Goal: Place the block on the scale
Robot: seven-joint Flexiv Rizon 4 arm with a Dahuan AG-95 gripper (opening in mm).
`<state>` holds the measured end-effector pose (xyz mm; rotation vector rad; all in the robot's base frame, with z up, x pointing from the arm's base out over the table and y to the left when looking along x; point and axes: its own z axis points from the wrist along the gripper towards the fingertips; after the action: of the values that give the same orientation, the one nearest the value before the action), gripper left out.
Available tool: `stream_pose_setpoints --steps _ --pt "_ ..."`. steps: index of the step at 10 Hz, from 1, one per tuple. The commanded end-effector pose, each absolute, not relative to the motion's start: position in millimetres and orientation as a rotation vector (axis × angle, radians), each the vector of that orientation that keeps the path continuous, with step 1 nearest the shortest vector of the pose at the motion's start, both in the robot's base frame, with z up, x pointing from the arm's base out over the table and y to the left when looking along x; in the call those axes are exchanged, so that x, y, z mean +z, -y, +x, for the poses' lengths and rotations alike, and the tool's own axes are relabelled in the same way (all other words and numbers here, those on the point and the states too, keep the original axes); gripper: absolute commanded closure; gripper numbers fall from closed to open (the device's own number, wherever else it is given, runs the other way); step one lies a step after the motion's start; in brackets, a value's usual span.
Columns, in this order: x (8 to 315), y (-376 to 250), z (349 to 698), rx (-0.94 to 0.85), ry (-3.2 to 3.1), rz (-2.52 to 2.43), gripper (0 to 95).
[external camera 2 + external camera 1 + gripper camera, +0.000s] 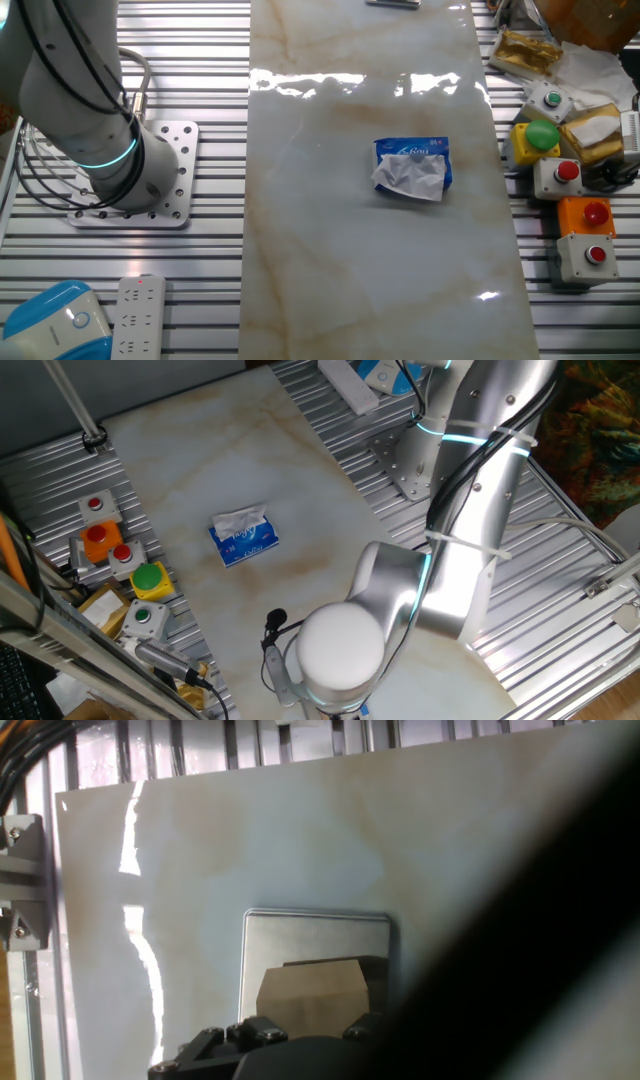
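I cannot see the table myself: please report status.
Gripper partly visible. Block over scale, contact unclear. Dark blur covers the hand view's right. Tissue pack apart.

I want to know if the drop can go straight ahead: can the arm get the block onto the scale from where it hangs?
Probably yes. In the hand view the block sits right over the scale, whose grey top shows bare, with nothing between them. Whether the block already touches it cannot be told, and a dark blur hides the right side.

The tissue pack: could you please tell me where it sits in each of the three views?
One fixed view: the tissue pack lies left of centre on the marble tabletop.
The other fixed view: it lies right of centre, left of the button boxes.
Hand view: not in it.
Shared landmark: the button boxes beside the tabletop in both fixed views.
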<state>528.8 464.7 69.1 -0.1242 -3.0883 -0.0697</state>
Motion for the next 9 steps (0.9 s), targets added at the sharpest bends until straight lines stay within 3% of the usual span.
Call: stream_pose_setpoints --steps 1,9 --pt "68.6 -464.1 528.0 -0.068 3.093 -0.123 95.0" --pt "59.3 -465.6 528.3 -0.039 3.104 -0.135 95.0"
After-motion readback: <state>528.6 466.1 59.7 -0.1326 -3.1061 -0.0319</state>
